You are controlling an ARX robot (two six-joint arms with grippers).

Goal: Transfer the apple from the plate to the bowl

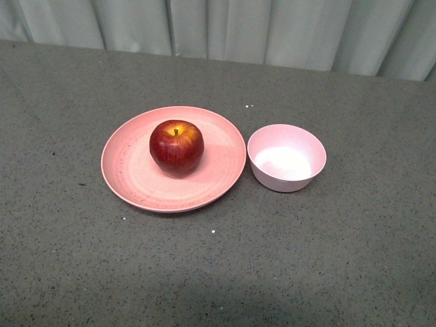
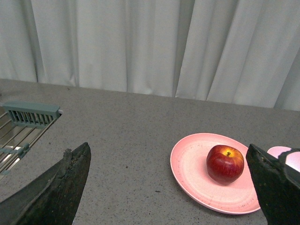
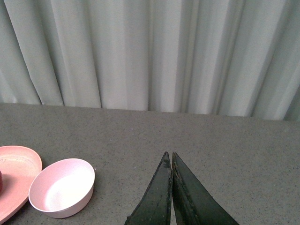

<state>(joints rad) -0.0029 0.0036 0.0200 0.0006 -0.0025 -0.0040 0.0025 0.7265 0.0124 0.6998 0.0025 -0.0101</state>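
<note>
Sitting on plate, apple lies ahead of wide-open left hand; right hand pinched closed, empty, bowl off to its side.

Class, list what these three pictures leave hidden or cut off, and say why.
- Front view: both arms, out of frame; the apple's underside, against the plate.
- Left wrist view: most of the bowl, behind a finger; the rack, cut by the edge.
- Right wrist view: most of the plate, cut by the edge.
</note>
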